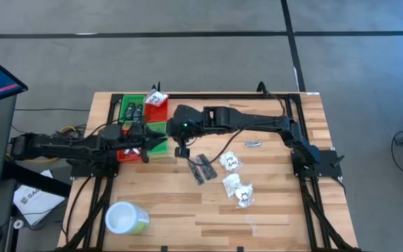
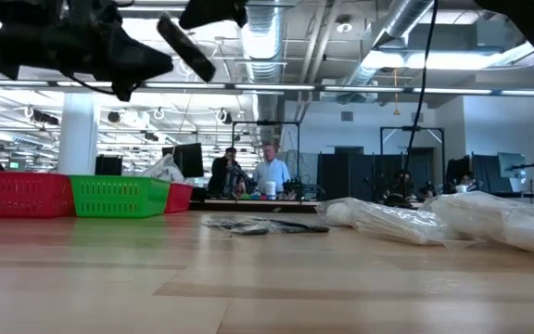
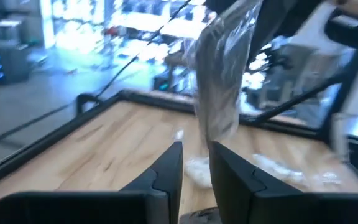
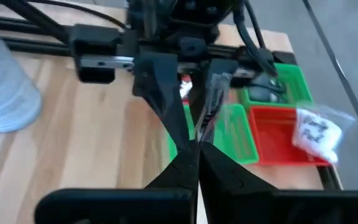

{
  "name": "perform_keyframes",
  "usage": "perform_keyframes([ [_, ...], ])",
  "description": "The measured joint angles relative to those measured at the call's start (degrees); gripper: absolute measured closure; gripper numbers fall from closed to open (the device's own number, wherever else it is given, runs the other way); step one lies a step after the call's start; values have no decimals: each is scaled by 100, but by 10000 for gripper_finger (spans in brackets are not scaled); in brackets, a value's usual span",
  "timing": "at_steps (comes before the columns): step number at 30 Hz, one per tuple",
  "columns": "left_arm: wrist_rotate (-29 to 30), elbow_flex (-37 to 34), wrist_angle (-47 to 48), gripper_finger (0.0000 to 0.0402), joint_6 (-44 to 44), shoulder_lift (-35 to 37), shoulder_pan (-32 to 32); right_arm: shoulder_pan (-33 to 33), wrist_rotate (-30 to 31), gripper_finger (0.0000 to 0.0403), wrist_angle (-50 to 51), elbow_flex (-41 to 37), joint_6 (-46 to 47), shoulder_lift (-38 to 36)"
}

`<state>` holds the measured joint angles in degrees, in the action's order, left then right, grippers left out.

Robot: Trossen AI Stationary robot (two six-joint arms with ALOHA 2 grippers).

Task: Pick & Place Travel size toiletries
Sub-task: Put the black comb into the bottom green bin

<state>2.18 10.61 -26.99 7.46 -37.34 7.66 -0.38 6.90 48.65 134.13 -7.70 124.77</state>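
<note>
Above the red and green bins (image 1: pixel 144 126) at the back left of the wooden counter (image 1: pixel 187 217), the left claw (image 3: pixel 196 163) is part open and empty, with a clear crinkly plastic packet (image 3: pixel 221 81) just in front of its fingers. The right claw (image 4: pixel 197 163), fingers pressed together and holding the clear packet, hovers just right of the bins, facing the left claw. A white printed packet (image 1: pixel 157 98) rests on the far red bin. To the right of the bins, dark flat sachets (image 1: pixel 202 168) and more white packets (image 1: pixel 237 183) lie loose on the counter. A white-lidded green tub (image 1: pixel 126 218) lies well in front of the bins.
</note>
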Motion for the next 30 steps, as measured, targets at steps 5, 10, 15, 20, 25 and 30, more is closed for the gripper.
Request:
perform_keyframes([
  [5, -827, -531, -1499, 329, -17, -18, 0, 137, -1, 403, -176, -35, -26, 0],
  [10, -969, -750, -2101, 329, 2, -20, 0, 192, -7, 403, -314, -39, 3, 0],
  [15, -964, -758, -2276, 329, 5, -20, 0, 196, -132, 403, -311, -39, 20, 9],
  [20, -950, -759, -2289, 329, 58, -74, 0, 217, -132, 403, -330, -39, 63, 11],
  [25, -888, -758, -2301, 329, 77, -288, 0, 266, -136, 403, -370, -39, 22, 11],
  [30, -827, -758, -2490, 329, 84, -517, 0, 266, -143, 403, -390, -39, 22, 11],
])
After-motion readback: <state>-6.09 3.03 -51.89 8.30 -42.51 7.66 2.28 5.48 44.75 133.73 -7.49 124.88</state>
